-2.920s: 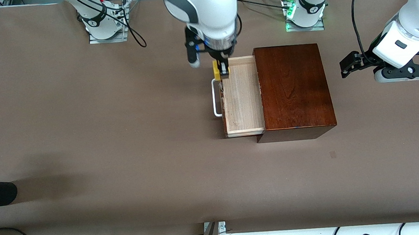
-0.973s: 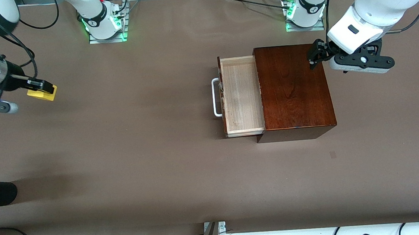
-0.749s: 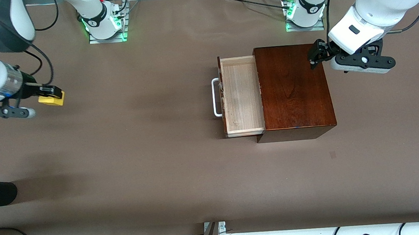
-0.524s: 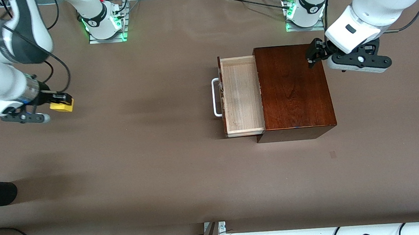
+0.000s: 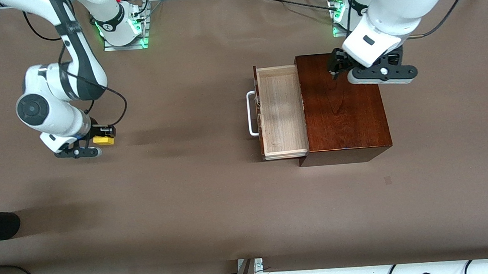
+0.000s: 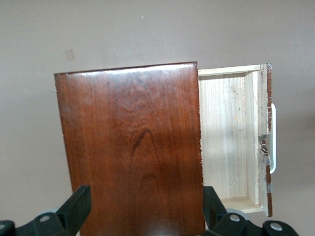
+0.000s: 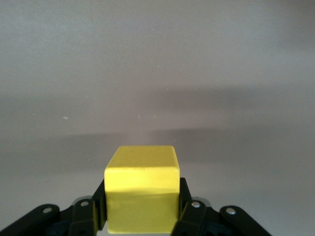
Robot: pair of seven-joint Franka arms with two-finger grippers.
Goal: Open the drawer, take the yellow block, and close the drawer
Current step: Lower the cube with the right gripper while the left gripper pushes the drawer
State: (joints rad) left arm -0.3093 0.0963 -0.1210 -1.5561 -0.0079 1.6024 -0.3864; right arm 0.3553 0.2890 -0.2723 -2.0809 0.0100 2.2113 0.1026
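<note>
Front view: the right gripper (image 5: 105, 138) is clamped on the yellow block (image 5: 103, 140), low over bare table (image 5: 189, 211) at roughly nine o'clock from the wooden box (image 5: 344, 111), well apart from it. The drawer (image 5: 281, 112) stands pulled out toward the right arm's end of the table, tray empty, white handle (image 5: 251, 114) leading. The left gripper (image 5: 334, 68) hangs over the box top, spread wide, holding nothing. Left wrist view: both fingers (image 6: 74, 211) straddle the box lid; the open drawer lies at three o'clock of it. Right wrist view: the block sits squarely between the pads. Procedure, as I judge it: lower the block flat to the table before releasing; then push the drawer front squarely along its slide. Count: one box, one drawer, one block, two grippers.
</note>
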